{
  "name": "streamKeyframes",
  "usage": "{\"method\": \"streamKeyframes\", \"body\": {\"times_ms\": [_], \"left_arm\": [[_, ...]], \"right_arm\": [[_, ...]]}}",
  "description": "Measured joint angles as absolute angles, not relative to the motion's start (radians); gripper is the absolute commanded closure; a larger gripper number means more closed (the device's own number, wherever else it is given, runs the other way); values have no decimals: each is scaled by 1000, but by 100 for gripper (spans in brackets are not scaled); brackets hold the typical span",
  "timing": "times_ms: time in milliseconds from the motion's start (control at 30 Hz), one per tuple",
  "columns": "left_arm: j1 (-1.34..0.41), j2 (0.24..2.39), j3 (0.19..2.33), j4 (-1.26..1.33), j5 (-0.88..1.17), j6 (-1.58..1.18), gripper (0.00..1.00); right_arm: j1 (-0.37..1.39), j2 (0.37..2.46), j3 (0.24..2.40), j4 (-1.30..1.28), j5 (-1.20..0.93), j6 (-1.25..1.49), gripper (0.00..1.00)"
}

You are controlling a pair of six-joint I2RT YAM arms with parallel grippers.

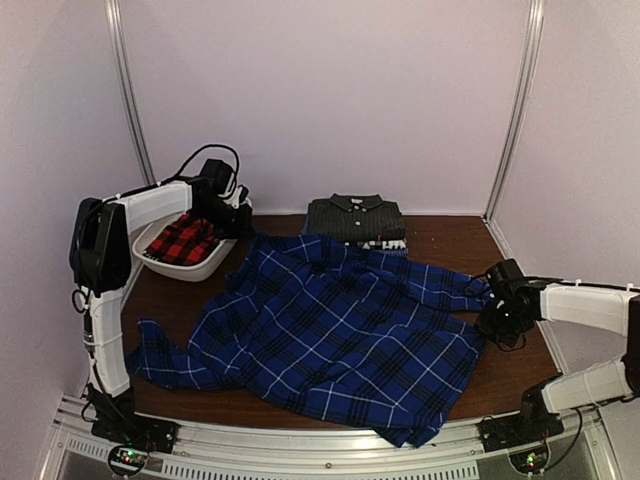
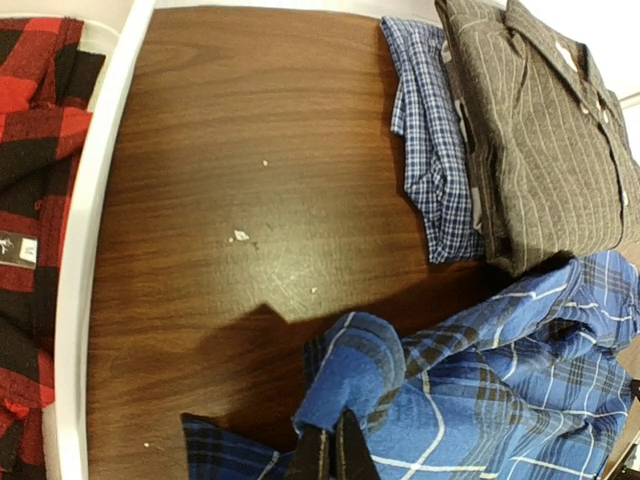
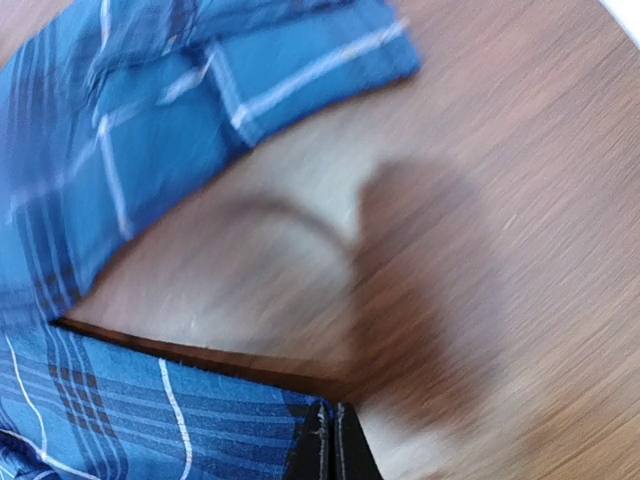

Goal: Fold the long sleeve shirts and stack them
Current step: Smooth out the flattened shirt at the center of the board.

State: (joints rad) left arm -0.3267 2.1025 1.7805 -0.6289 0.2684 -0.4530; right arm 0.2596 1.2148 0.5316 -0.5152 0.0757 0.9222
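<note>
The large blue-and-black plaid shirt (image 1: 330, 330) lies spread and rumpled across the middle of the table. My left gripper (image 2: 334, 450) is shut on a fold of it (image 2: 390, 380) at its far left corner, beside the tub; in the top view this gripper (image 1: 240, 218) sits at that corner. Shut on the shirt's right hem (image 3: 200, 420) is my right gripper (image 3: 333, 445), low over the wood at the shirt's right side (image 1: 487, 318). A folded charcoal striped shirt (image 1: 355, 218) rests at the back. The red-and-black plaid shirt (image 1: 185, 240) lies in the tub.
The white plastic tub (image 1: 150, 256) stands at the back left, its rim (image 2: 80, 250) close to my left gripper. A folded small-check blue shirt (image 2: 430, 150) lies under the charcoal one. One plaid sleeve (image 1: 155, 360) reaches the left front; another (image 1: 440, 285) points toward my right arm.
</note>
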Motion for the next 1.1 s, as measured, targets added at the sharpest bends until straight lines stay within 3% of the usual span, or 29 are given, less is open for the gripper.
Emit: {"method": "streamKeyframes", "body": {"times_ms": [167,200,233,300,467,700,867,1100], "left_arm": [[-315,2140,1845,-630,266,-452,100],[-313,2156,1867,-629,265,-450,100],[-310,2172,1887,-629,265,-447,95],[-304,2205,1928,-637,267,-439,69],[-289,2237,1973,-648,257,-419,48],[-283,2130,1884,-654,242,-413,50],[-296,1892,1616,-636,223,-434,52],[-341,1641,1216,-588,191,-503,47]], "right_arm": [[142,1224,558,-516,72,839,100],[126,1228,568,-519,73,824,95],[118,1230,579,-521,73,809,88],[111,1235,604,-528,72,779,69],[128,1222,665,-548,84,696,40],[263,1189,796,-559,113,621,35],[510,1251,901,-550,113,593,33],[798,1399,917,-537,80,555,32]]}}
